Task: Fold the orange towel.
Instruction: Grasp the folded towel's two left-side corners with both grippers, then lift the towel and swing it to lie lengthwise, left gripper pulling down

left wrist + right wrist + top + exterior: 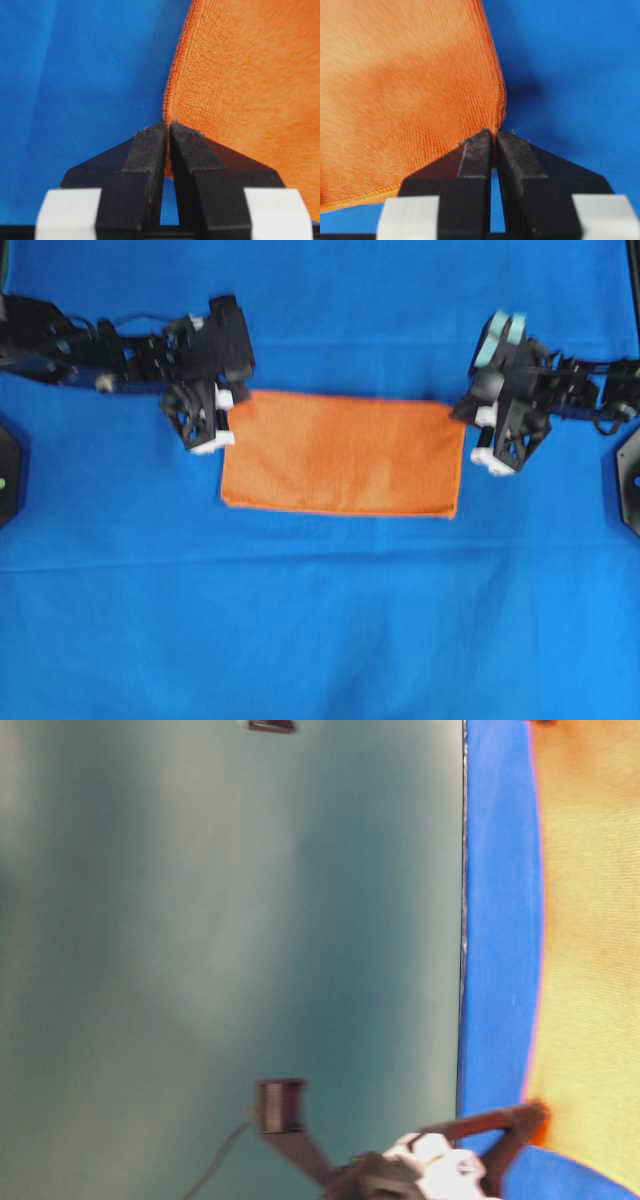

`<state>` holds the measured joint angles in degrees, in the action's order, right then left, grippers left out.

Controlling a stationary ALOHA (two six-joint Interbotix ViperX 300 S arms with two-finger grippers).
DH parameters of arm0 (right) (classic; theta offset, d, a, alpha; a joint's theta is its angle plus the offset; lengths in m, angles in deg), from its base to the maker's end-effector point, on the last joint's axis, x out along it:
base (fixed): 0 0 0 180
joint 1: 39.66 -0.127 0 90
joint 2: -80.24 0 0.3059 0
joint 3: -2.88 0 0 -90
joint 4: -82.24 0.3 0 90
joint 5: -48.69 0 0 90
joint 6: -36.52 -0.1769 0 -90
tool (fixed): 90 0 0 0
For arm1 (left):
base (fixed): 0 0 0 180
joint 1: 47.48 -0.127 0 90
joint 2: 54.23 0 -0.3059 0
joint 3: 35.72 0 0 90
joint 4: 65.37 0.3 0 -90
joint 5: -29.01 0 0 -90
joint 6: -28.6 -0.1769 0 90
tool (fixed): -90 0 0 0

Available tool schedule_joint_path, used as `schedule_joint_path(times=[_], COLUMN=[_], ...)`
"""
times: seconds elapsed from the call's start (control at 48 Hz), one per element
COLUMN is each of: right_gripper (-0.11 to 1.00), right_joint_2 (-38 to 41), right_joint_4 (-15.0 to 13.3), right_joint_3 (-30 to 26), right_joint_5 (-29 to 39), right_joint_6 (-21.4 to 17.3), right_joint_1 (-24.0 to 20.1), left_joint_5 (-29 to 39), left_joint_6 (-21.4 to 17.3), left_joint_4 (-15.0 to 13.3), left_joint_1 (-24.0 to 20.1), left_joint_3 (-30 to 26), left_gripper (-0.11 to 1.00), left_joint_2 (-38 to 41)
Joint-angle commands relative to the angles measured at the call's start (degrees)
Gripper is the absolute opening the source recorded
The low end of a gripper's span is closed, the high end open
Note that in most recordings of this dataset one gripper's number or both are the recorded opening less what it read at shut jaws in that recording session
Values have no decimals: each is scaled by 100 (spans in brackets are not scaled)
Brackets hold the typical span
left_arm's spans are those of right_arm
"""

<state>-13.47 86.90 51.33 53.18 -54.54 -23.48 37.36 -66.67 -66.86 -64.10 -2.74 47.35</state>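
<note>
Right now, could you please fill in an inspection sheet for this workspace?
Surface: blue cloth covers the table, smooth.
Job's things: orange towel lies flat as a rectangle, long side running left to right.
Clutter: nothing seen.
Grippers: left gripper shut on the towel's edge at its left far corner; right gripper shut on its right far corner.
Cables: thin black cable along the left arm.
Surroundings: grey-green wall in the table-level view.
</note>
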Motion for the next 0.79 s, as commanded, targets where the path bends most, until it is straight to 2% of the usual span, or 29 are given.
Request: schedule_joint_path(times=[0.0, 0.25, 0.438, 0.771], right_gripper=[3, 3, 3, 3], right_joint_2=[-448, -1494, -2109, -2232], right_joint_4=[-9, -9, 18, 9], right_joint_3=[-149, -237, -229, -237], right_joint_5=[255, 1002, 1213, 1213], right_joint_6=[0, -70, -97, -97], right_joint_1=[-9, -132, -193, -255], left_joint_5=[272, 668, 914, 1028], left_joint_6=[26, 185, 246, 264], left_joint_4=[0, 0, 0, 0], left_joint_1=[123, 387, 501, 589], left_joint_3=[-167, -290, -483, -527], left_gripper=[1, 1, 1, 1], left_joint_2=[-554, -1274, -1600, -1714])
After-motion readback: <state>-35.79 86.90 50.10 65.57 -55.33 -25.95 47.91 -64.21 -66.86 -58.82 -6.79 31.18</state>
